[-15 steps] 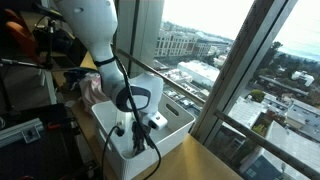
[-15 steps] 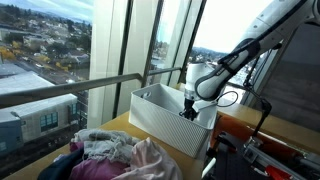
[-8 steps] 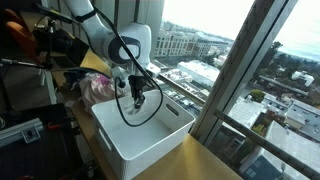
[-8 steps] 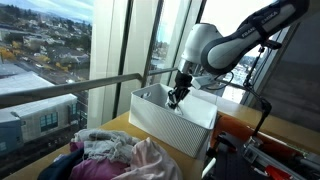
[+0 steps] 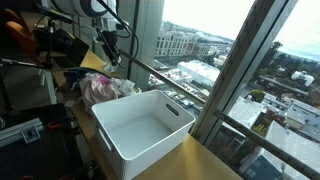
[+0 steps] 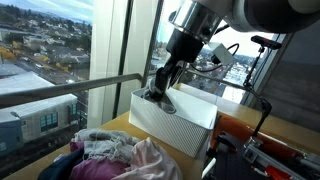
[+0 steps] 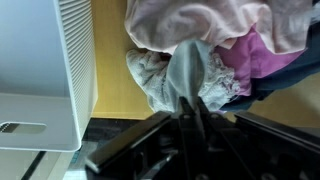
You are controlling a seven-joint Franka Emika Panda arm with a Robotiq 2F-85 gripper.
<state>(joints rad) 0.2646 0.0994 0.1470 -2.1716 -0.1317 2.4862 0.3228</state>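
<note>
The black Robotiq gripper (image 5: 111, 62) hangs in the air above a heap of crumpled clothes (image 5: 103, 88). The heap lies on the wooden tabletop (image 5: 195, 160), just beside one long side of a white rectangular plastic bin (image 5: 118, 152).

In the wrist view the gripper (image 7: 191, 62) has its fingers drawn together on a grey piece of cloth. Past the fingertips lie a pale pink garment (image 7: 190, 18), a magenta garment (image 7: 262, 55), a whitish ruffled cloth (image 7: 150, 85) and a dark blue cloth (image 7: 285, 88). A strip of bare tabletop (image 7: 108, 50) parts them from the bin's ribbed wall (image 7: 40, 60).

In an exterior view the gripper (image 6: 157, 96) shows close to the rim of the bin (image 6: 175, 128), at the side nearest the heap (image 6: 120, 155). That rim and side wall are the closest obstacle. Tall windows with a metal rail (image 5: 175, 88) run along the table's far side. Dark equipment (image 5: 25, 60) stands behind the heap, and a red case (image 6: 255, 130) sits beyond the bin.

There is one gripper, one bin and one heap, and four garments can be told apart in the heap.

A second ago the gripper was low inside the bin, and half a second ago it hung over the bin's side nearer the heap. It has since risen clear and moved over the clothes. The bin and the heap lie where they did.
</note>
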